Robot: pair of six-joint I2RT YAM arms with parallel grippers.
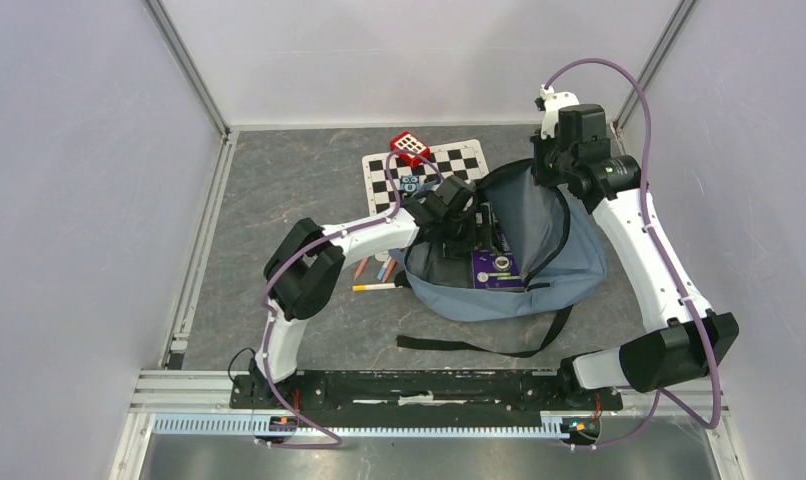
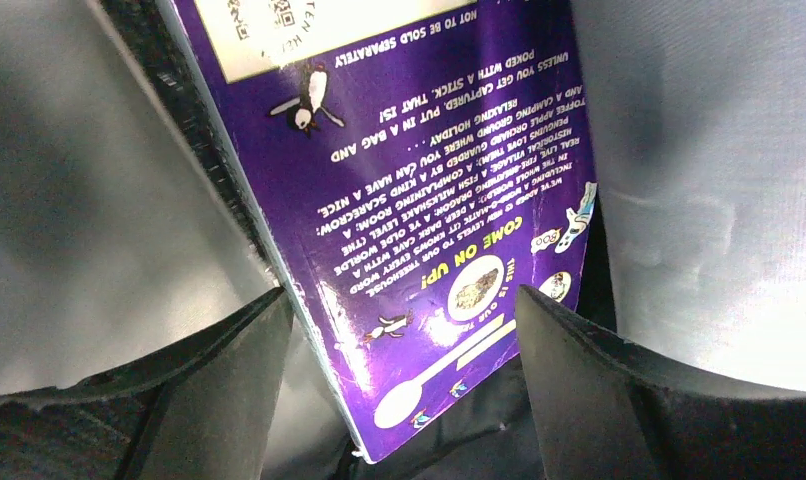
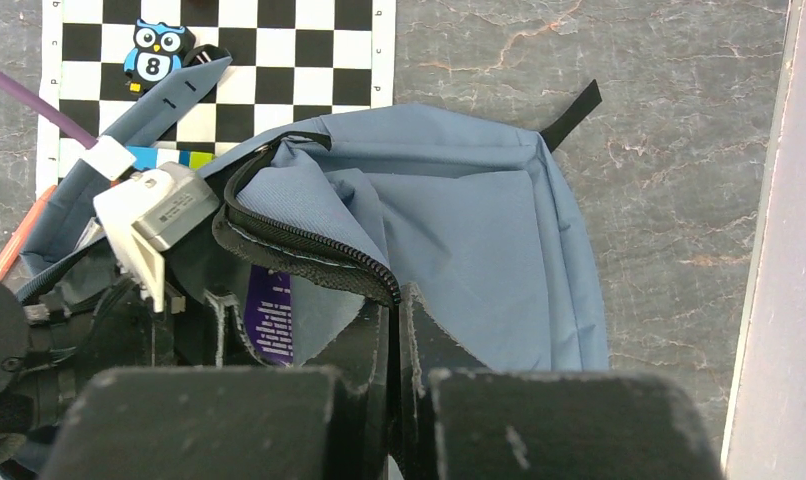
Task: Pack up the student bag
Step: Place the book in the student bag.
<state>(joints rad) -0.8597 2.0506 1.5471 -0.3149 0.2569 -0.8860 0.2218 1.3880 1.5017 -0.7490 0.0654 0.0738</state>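
Note:
The blue-grey student bag (image 1: 554, 255) lies open in the middle of the table. A purple book (image 1: 497, 270) sits inside its mouth. My left gripper (image 1: 466, 222) reaches into the bag. In the left wrist view it (image 2: 399, 330) is open, with the purple book (image 2: 429, 170) lying tilted between and beyond the fingers (image 2: 229, 370), against grey lining. My right gripper (image 1: 541, 172) is shut on the bag's zipper edge (image 3: 309, 250) and holds the flap up. In the right wrist view its fingertips (image 3: 397, 305) pinch the black zipper rim of the bag (image 3: 479, 230).
A checkerboard mat (image 1: 459, 160) lies behind the bag, with a red toy (image 1: 410, 148) and a blue owl figure (image 3: 158, 50) on it. Pens and a marker (image 1: 379, 278) lie left of the bag. A black strap (image 1: 479, 346) trails towards the arm bases. Walls enclose the table.

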